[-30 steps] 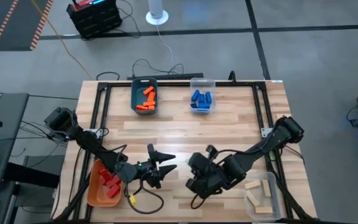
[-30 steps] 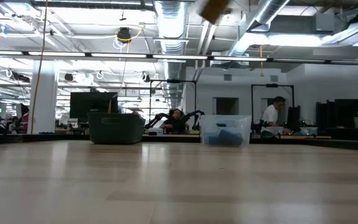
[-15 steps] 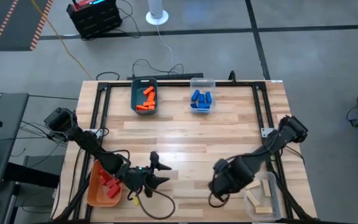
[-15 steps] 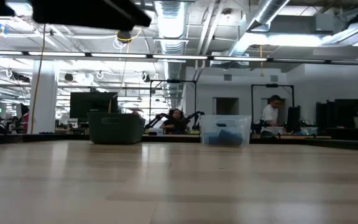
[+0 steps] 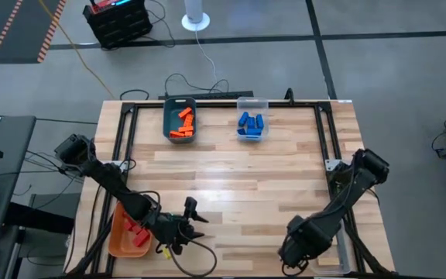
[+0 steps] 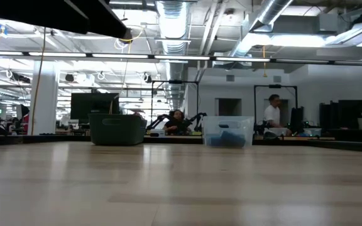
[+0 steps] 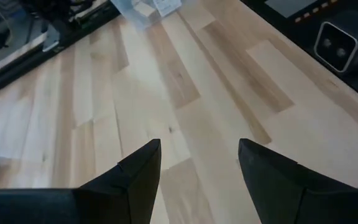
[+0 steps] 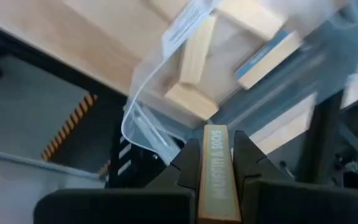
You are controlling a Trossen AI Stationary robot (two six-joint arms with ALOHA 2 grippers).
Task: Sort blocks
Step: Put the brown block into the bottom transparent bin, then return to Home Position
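Wood block point(image 8: 216, 171) sits pinched between the right gripper's point(image 8: 216, 163) fingers — over the clear bin point(image 8: 166, 81).

The wooden table point(image 5: 231, 174) stands on a grey concrete floor point(image 5: 393, 70) crossed by dark seams. A black equipment case point(image 5: 117, 19) and a white round stand point(image 5: 196, 17) sit beyond it. Hazard-striped tape point(image 5: 22, 29) marks the floor. Overhead, silver ducts point(image 6: 175, 19) and strip lights point(image 6: 93, 56) run across an open ceiling. A person point(image 6: 273, 114) stands among distant workstations.
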